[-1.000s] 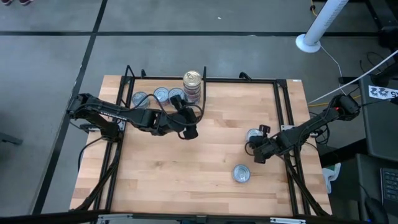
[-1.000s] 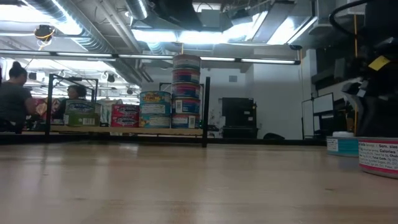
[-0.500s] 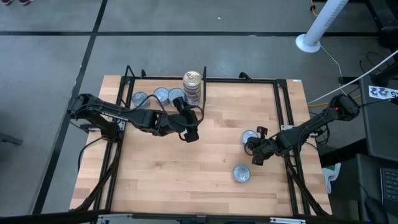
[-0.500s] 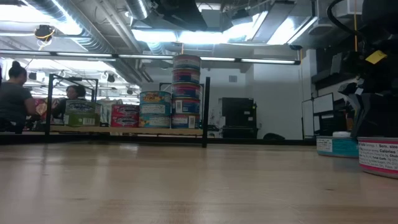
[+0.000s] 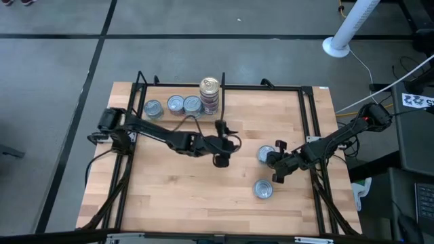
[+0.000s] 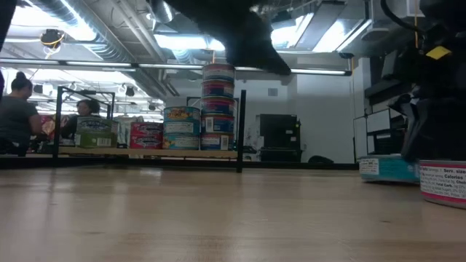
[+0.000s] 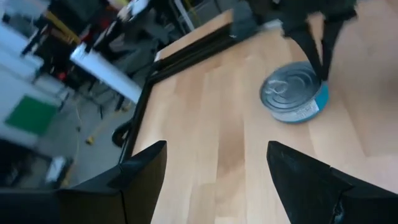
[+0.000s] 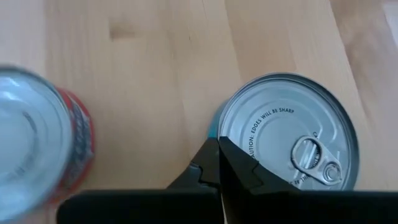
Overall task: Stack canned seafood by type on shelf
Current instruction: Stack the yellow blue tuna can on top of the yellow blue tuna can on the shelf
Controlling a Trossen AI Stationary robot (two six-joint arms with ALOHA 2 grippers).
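High view, from the left: two single tins (image 5: 173, 105) and a stack of two teal tins stand in a row at the back edge of the shelf (image 5: 169, 190), and just beside them stands a tall stack of tins (image 5: 210, 95) topped by a pale gold lid, next to the short black divider bar (image 5: 222, 88). The left gripper (image 5: 222, 160) reaches out over the middle of the board with its fingers spread, holding nothing; its wrist view shows bare wood between the two dark fingers. Near it, toward the right, a teal-sided tin (image 5: 264, 154) rests flat on the wood. The right gripper (image 5: 273, 161) sits against that tin's edge with its fingers pressed together; in the right wrist view the joined fingertips (image 8: 222, 163) touch the rim of the silver pull-tab lid (image 8: 288, 134) and grip nothing. A red-labelled tin (image 5: 263, 189) lies just in front of them, apart from the teal one. In the low view, people sit in the room behind the table at far left.
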